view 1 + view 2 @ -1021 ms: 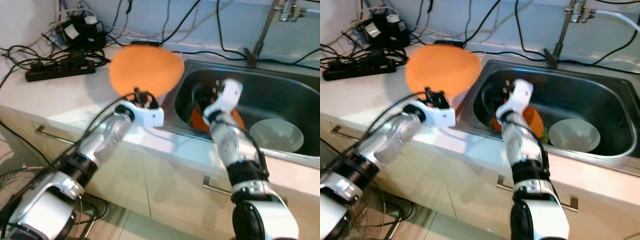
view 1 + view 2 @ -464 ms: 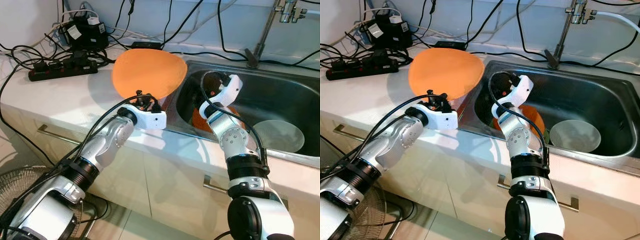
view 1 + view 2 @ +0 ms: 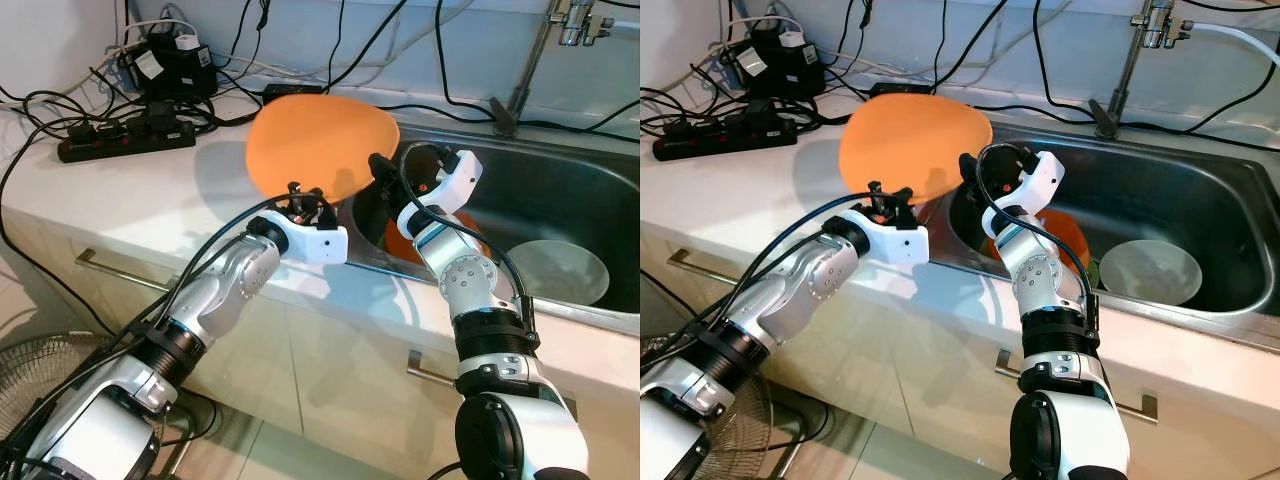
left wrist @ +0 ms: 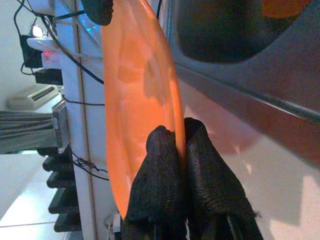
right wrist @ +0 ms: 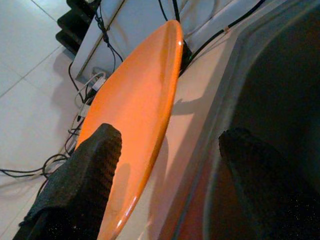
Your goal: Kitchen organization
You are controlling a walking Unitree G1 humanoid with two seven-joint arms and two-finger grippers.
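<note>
The orange plate (image 3: 320,145) is up in the air, over the white counter (image 3: 130,195) at the left edge of the steel sink (image 3: 560,190). Our left gripper (image 4: 179,150) pinches the plate's near rim, with the two black fingers pressed tight on both sides of it. From our head we see the plate tilted up, its broad face toward us. Our left wrist view shows what the head views hide: the plate edge-on, thin and curved, with one finger on each face.

Our right gripper (image 5: 170,160) reaches toward the plate from the sink side. Its fingers (image 5: 85,180) are spread wide. In the right wrist view one finger sits close by the plate's edge and the other is out over the sink. We cannot tell if that finger touches the plate.

Down in the sink we see an orange dish (image 3: 1065,235) and a pale bowl (image 3: 1150,272) beside it. A tap (image 3: 1130,60) stands behind the sink. A black power strip (image 3: 120,140) and tangled cables (image 3: 40,105) lie on the counter at the far left.
</note>
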